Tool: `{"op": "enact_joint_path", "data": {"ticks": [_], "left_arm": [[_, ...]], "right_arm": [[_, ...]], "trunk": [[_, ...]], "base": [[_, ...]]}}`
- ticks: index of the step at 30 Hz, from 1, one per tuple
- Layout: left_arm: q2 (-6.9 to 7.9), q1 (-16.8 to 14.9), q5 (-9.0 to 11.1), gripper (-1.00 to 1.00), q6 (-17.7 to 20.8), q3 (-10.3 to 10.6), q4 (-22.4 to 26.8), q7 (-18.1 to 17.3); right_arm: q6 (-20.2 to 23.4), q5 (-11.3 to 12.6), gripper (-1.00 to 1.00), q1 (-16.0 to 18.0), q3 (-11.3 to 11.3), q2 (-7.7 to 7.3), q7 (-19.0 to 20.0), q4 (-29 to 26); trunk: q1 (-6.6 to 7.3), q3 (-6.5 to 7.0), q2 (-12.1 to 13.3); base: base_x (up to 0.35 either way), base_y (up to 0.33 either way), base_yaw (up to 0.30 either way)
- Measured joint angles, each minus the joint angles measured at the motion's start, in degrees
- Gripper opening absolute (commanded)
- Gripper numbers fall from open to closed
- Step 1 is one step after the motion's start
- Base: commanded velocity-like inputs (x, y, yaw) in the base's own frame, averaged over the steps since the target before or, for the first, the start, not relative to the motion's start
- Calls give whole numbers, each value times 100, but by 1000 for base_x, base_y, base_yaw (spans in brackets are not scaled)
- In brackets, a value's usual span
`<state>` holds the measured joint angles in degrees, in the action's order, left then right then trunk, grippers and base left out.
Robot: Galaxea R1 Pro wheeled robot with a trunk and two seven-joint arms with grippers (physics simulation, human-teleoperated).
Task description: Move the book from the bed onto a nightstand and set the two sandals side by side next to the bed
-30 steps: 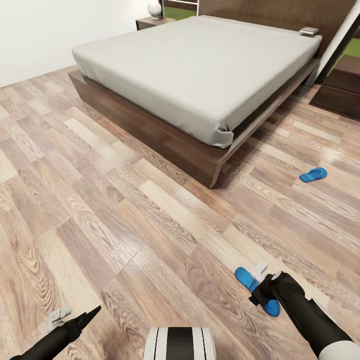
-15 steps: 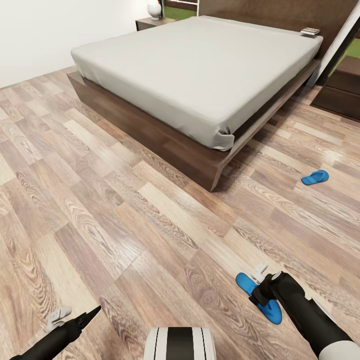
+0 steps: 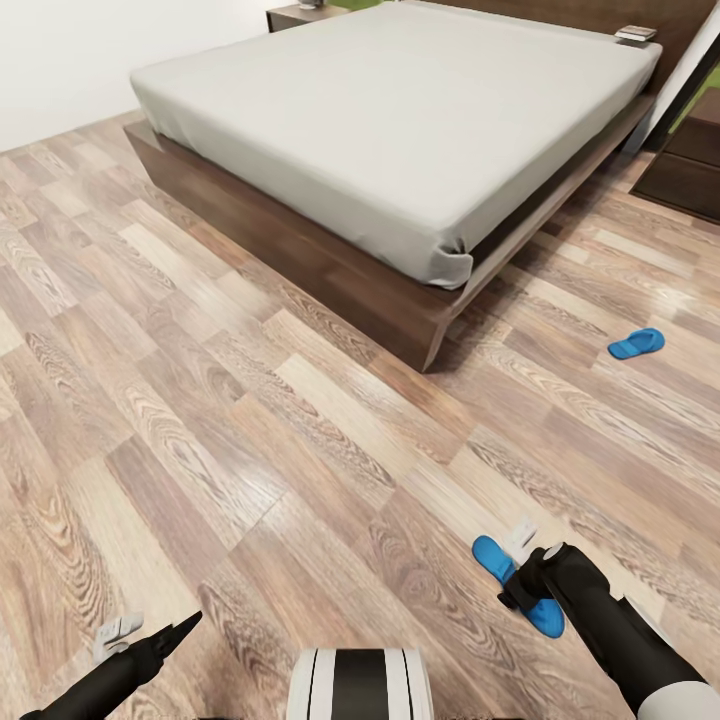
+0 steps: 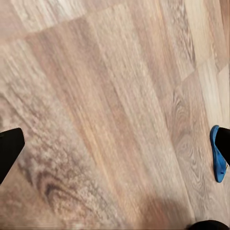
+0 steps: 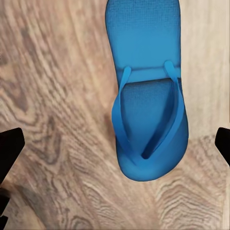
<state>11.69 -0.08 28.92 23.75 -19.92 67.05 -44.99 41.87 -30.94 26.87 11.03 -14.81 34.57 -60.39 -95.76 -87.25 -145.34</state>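
The right gripper [image 5: 115,143] stands wide open, its two dark fingertips [image 5: 9,148] at opposite edges of the right wrist view with bare floor and a blue sandal [image 5: 146,91] between them. The sandal lies flat on the wood-plank floor [image 5: 52,96], strap side up, directly under the gripper and touching neither finger. In the head view the same sandal [image 3: 515,585] lies partly behind the right gripper [image 3: 520,545] and its black forearm.

The left gripper [image 3: 115,632] hangs low over bare floor at the robot's left. In the left wrist view two dark fingertips show at opposite frame edges; the jaws are spread wide with nothing between them.

The second sandal [image 3: 636,343] lies on the floor well apart from the first, near the foot corner of the bed [image 3: 400,130].

The book [image 3: 636,33] rests on the far corner of the mattress by the headboard. A nightstand [image 3: 690,160] stands beside the bed on that side.
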Motion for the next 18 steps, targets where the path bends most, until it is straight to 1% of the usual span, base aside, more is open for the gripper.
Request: {"op": "enact_joint_path", "data": {"ticks": [7,18], "left_arm": [[0,0,0,100,0,0,0,4],[0,0,1,100,0,0,-1,-1]], "right_arm": [[2,7,100,0,-6,0,-3,-13],[-10,-8,100,0,-49,0,-63,-51]], "trunk": [[-18,-155,-9],[-18,-156,-10]], "base": [[0,0,0],[0,0,0]]}}
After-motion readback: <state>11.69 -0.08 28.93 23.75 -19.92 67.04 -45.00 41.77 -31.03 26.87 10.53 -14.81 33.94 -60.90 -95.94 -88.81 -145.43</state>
